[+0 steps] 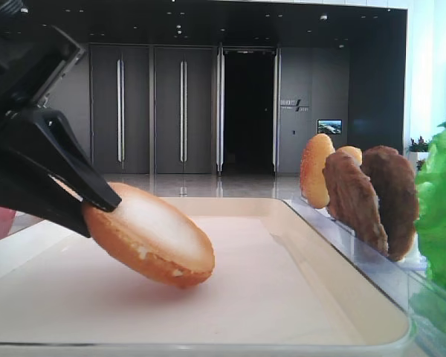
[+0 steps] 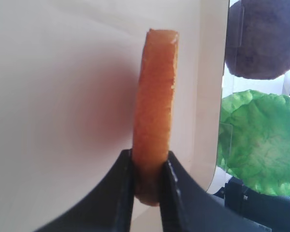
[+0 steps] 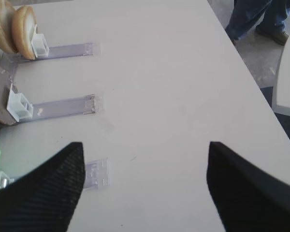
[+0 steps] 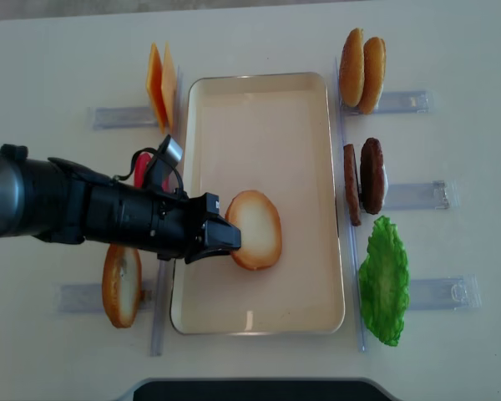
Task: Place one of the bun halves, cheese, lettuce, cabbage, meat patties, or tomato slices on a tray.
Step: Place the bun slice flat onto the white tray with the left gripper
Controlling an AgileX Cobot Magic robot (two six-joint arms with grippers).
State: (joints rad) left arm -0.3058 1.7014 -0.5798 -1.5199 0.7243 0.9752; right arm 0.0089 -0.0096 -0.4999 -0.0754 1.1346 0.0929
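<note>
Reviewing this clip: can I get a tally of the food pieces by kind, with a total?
Bun halves: 4, one held over the tray, one on the left, two top right
Cheese slices: 2
Meat patties: 2
Lettuce: 1
Tomato slices: at least 1
Total: at least 10

Overhead realsense looks straight down on the whole table (image 4: 451, 33), tray (image 4: 267, 322) centred. Other exterior view sits low at the tray's near rim, facing along it. Left wrist: close on tray's right edge. Right wrist: down on the table's right side.
</note>
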